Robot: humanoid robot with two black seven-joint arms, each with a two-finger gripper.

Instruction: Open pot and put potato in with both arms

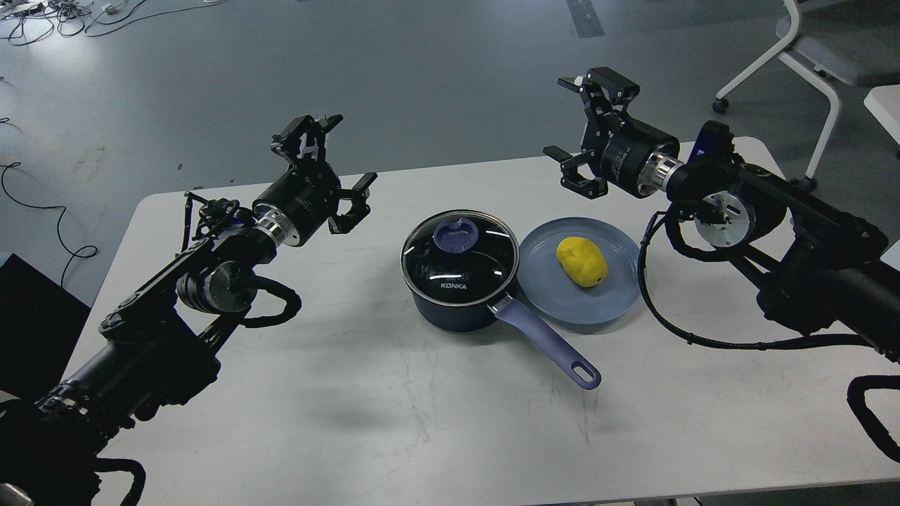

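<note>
The navy pot (450,309) stands at the table's middle with its glass lid (460,256) on, purple knob (455,235) on top, and its purple handle (555,348) pointing toward the front right. The yellow potato (582,261) lies on a grey-blue plate (555,292) right of the pot. My left gripper (330,158) is open and empty, raised left of the pot. My right gripper (580,119) is open and empty, raised behind the plate.
The white table (422,422) carries only the pot and plate. A white chair (808,56) stands on the floor at the back right. Cables (42,17) lie on the floor at the back left. A black box (28,316) sits at the left edge.
</note>
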